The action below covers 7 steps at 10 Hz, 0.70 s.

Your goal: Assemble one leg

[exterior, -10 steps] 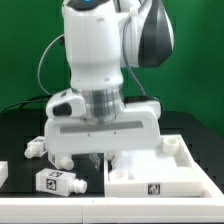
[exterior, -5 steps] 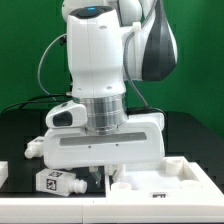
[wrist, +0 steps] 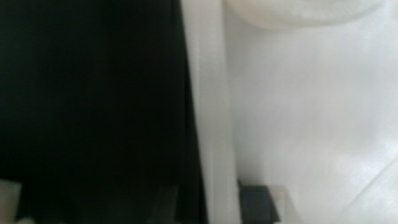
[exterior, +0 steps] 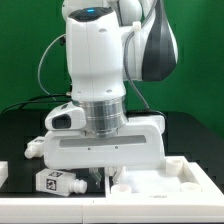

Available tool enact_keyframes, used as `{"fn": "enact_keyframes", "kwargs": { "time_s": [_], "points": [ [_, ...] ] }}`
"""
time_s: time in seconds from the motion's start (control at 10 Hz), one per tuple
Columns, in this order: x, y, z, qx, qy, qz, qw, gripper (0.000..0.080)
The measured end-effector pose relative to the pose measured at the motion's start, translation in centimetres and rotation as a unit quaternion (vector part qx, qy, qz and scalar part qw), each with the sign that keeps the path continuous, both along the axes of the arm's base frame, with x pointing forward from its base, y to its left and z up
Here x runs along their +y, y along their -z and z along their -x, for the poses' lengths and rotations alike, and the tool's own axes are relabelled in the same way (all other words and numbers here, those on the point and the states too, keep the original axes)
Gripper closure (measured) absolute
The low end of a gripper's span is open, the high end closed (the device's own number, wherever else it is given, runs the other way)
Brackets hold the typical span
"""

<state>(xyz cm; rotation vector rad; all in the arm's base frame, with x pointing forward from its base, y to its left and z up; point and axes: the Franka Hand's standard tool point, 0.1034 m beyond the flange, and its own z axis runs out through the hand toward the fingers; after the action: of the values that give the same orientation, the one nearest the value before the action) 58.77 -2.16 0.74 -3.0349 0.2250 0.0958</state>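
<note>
**Legs lying loose, jaws unreadable**

Exterior view: the bulky hand hides most of the gripper (exterior: 104, 172), so whether its jaws are parted cannot be told. The front leg (exterior: 55, 182) lies on the black table (exterior: 20, 130), at eight o'clock from the gripper and apart from it.

Wrist view: blurred; only the white panel (wrist: 311, 120) beside the dark table reads.

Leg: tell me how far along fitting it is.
Done: nothing visibly; legs lie loose on the black table beside the white panel. In hand: the arm hangs low over the panel's edge, its pincer hidden. Left: picking up a leg and fitting it.
</note>
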Motion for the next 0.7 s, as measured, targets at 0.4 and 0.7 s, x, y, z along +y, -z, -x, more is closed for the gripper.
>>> {"fn": "enact_keyframes", "kwargs": {
  "time_s": [0.4,0.7],
  "points": [
    [0.0,0.0,0.1,0.002,-0.006,0.017,1.0,0.0744],
    [0.6,-1.9,2.2,0.006,-0.041,0.014,0.999,0.0432]
  ]
}}
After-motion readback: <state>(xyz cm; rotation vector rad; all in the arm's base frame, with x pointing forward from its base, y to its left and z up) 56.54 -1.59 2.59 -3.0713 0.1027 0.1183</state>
